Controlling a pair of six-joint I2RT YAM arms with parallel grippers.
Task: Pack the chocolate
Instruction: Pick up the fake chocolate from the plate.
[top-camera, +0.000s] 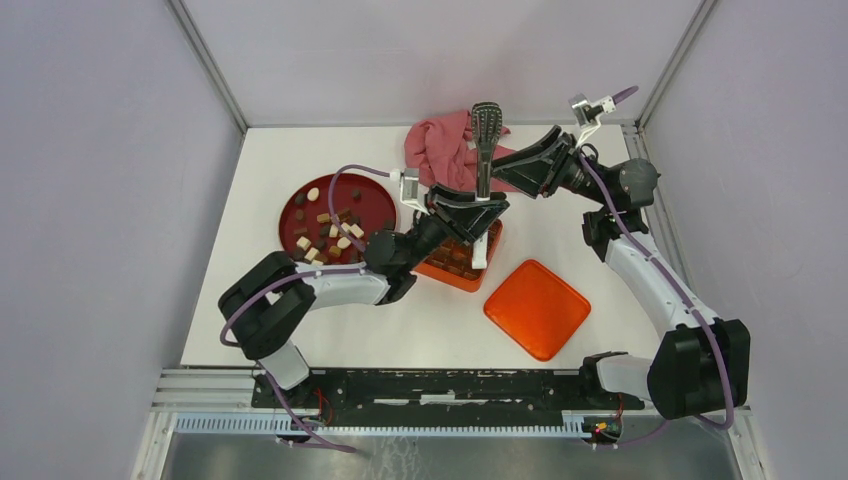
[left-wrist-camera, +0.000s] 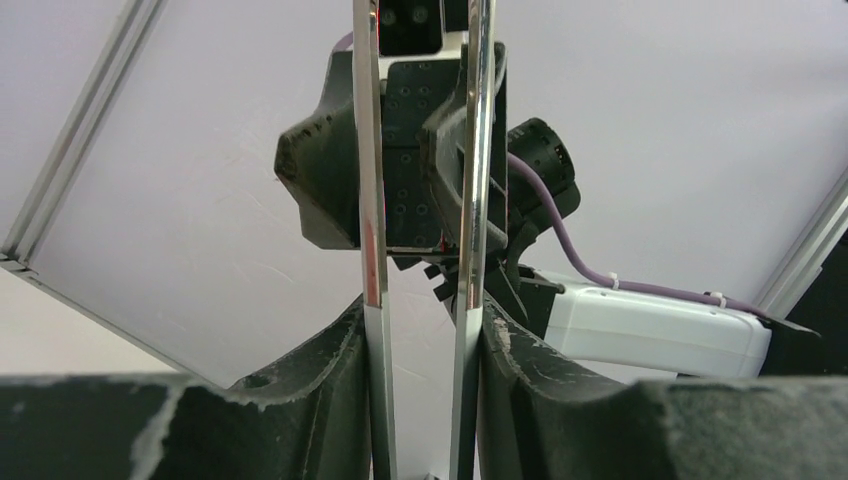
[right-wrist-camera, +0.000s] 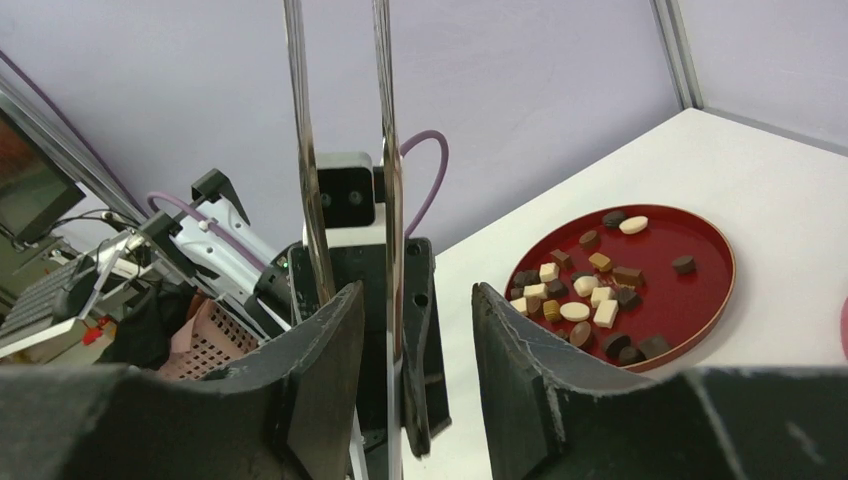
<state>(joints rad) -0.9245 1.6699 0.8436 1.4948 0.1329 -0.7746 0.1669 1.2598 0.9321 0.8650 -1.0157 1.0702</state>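
The chocolate (top-camera: 325, 232) lies as several small dark, cream and tan pieces on a round dark-red plate (top-camera: 375, 190), also seen in the right wrist view as chocolate (right-wrist-camera: 590, 297) on the plate (right-wrist-camera: 715, 245). Metal tongs (top-camera: 486, 140) stand upright above the orange gridded tin (top-camera: 458, 265). My left gripper (top-camera: 470, 207) is shut on the tongs (left-wrist-camera: 372, 200), its fingers (left-wrist-camera: 320, 390) pressing both metal arms. My right gripper (top-camera: 503, 178) stands open beside the tongs (right-wrist-camera: 385, 150). One finger is beside them and the other finger (right-wrist-camera: 520, 370) stands apart.
An orange square lid (top-camera: 537, 307) lies on the table right of the tin. A crumpled pink cloth (top-camera: 445, 143) sits at the back behind the tongs. Walls close the table on the left, back and right.
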